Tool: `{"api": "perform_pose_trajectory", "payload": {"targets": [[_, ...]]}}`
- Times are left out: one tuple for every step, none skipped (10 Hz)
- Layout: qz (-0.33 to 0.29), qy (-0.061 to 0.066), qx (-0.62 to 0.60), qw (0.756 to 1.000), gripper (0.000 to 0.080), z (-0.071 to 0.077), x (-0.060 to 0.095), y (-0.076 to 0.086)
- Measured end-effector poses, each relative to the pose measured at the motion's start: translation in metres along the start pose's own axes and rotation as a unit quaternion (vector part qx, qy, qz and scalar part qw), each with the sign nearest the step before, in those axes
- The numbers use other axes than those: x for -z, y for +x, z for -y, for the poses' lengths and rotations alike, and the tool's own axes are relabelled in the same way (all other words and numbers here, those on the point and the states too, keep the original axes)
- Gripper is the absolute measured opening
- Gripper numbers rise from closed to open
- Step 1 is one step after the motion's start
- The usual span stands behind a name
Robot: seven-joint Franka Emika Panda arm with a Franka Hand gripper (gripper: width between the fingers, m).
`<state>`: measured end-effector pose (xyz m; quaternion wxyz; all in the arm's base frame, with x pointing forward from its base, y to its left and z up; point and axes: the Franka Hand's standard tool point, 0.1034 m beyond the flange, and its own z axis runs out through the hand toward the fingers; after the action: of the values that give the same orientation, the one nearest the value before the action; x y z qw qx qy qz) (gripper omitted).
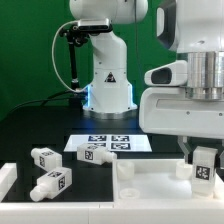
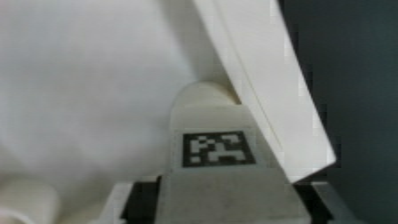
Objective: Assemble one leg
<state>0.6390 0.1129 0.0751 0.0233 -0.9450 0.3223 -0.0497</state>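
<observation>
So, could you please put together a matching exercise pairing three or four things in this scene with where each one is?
Things:
1. gripper
2. marker board
3. loose legs
4. leg

Places or states:
A. lying flat on the dark table near the robot base
B. lying free at the exterior view's left
C. shut on a tagged part at the exterior view's right
D. held between the fingers, over the white tabletop

Pairs: 1-C, 2-A, 3-B, 4-D
</observation>
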Motion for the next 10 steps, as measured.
{"api": "perform_pose_trajectory", "payload": {"targets": [[0.002, 0.001, -0.079, 0.997, 0.0284, -0.001, 0.0, 0.001], [0.008, 0.006, -0.166, 0.986, 0.0284, -0.001, 0.0, 0.001], [0.016, 0.012, -0.27, 0.963, 0.0284, -0.001, -0.002, 0.0], [0.022, 0.016, -0.358, 0.933, 0.0285, 0.002, -0.002, -0.004], [0.023, 0.016, -0.409, 0.912, 0.0285, 0.003, -0.002, -0.004], [0.021, 0.016, -0.423, 0.906, 0.0285, 0.003, -0.002, -0.004], [0.022, 0.016, -0.403, 0.915, 0.0285, 0.003, -0.002, -0.003], [0.022, 0.016, -0.4, 0.916, 0.0441, 0.003, -0.002, -0.003], [0.017, 0.017, -0.294, 0.956, 0.0569, -0.001, -0.001, 0.003], [0.015, 0.021, -0.187, 0.982, 0.0569, -0.004, -0.001, 0.01]]}}
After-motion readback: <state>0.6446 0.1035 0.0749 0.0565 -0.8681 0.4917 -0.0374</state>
